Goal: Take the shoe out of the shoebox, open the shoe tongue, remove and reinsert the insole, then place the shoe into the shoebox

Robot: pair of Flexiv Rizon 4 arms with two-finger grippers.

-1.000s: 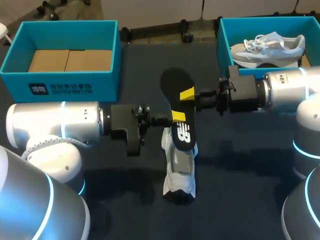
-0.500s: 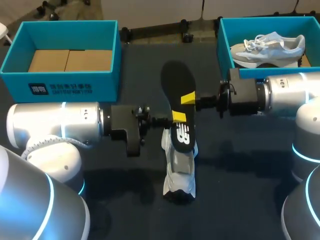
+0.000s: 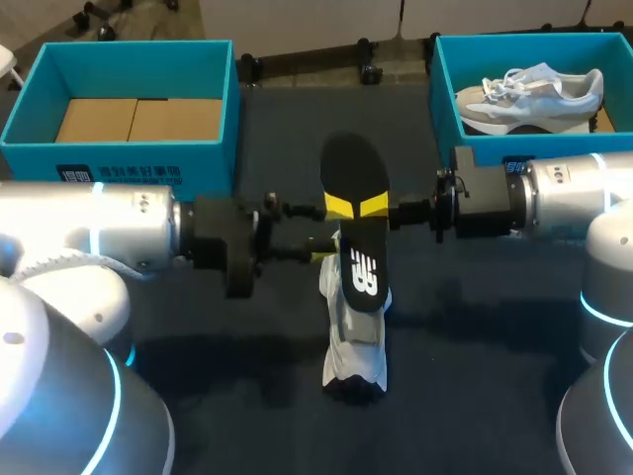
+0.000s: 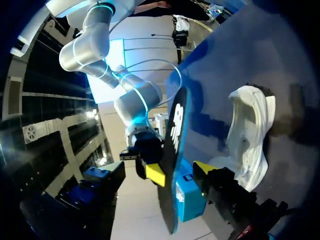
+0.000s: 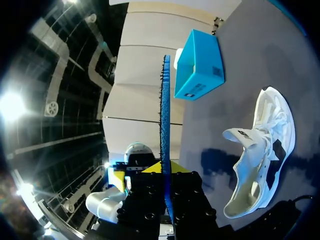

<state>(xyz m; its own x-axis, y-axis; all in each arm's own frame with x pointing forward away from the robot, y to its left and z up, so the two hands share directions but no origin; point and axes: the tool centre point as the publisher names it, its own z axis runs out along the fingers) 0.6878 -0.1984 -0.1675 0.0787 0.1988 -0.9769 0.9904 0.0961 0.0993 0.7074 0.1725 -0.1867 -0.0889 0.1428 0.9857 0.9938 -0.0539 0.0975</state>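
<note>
Holds the black insole (image 3: 354,168) up over the white shoe (image 3: 356,346) at mid-table, with the right gripper (image 3: 374,206) pinched closed on one edge. Straddles the opposite edge with the left gripper (image 3: 331,231), fingers spread wide, not clamping. Beyond, at the far corners, two blue shoeboxes: left shoebox (image 3: 119,158) and right shoebox (image 3: 445,69), a second shoe (image 3: 529,94) inside the latter.

Even overhead light fell on the dark table (image 3: 475,327) in the head view, leaving soft shadows beneath the white shoe (image 3: 356,341) and broad highlights on the glossy left arm (image 3: 99,233). The black insole (image 3: 354,178) showed no sheen. Harsh glare flared overhead in the right wrist view.
</note>
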